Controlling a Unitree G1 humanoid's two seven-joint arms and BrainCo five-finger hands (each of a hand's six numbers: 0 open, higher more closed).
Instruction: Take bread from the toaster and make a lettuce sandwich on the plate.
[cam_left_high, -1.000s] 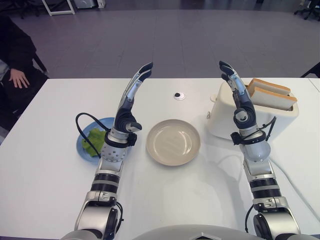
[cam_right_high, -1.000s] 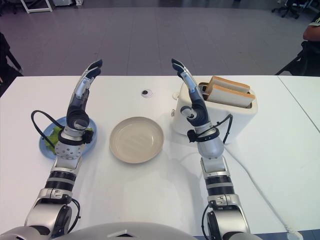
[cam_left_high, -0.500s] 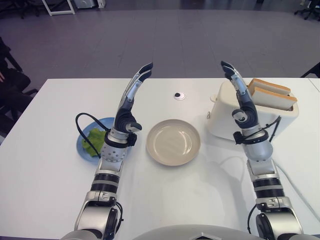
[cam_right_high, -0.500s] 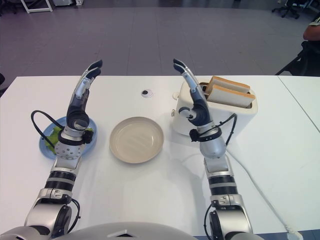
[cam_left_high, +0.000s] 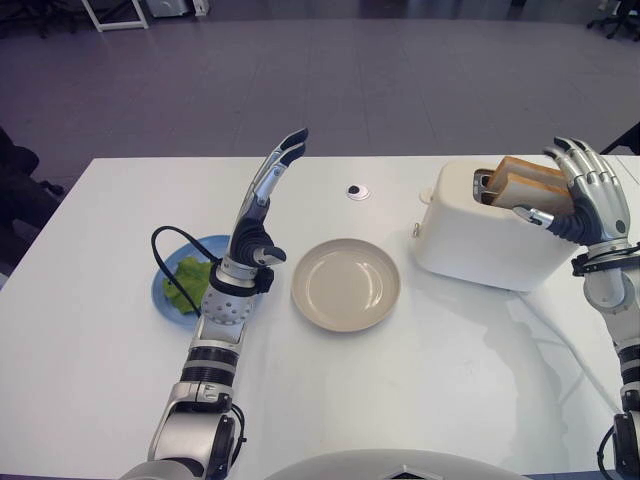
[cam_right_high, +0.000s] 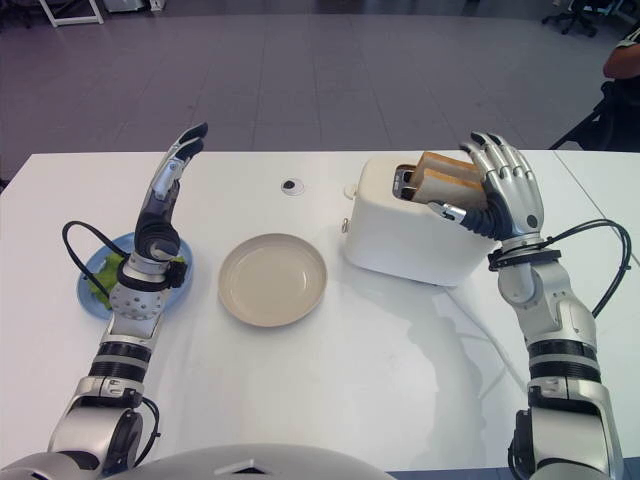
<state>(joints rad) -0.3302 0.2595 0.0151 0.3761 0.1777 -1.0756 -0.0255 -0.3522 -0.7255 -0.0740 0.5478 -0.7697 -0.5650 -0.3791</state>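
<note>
Nearest on the worktop (cam_left_high: 420, 400), the plate (cam_left_high: 346, 285) lies bare; lettuce (cam_left_high: 188, 278) sits in its blue dish (cam_left_high: 158, 292) beside the raised left hand (cam_left_high: 262, 200), fingers straight, holding nothing. Farther back, both bread (cam_left_high: 520, 178) slices stand in the toaster (cam_left_high: 470, 235), so nothing is assembled yet. The right hand (cam_left_high: 588, 195) has swung from the toaster's near side to its right end, fingers spread beside the bread, unclosed.

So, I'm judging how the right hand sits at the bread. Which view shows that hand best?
The right eye view: the right hand shows whole with its forearm, open around the end of the bread. The left eye view has it at the picture's edge, the arm partly cut off.
</note>
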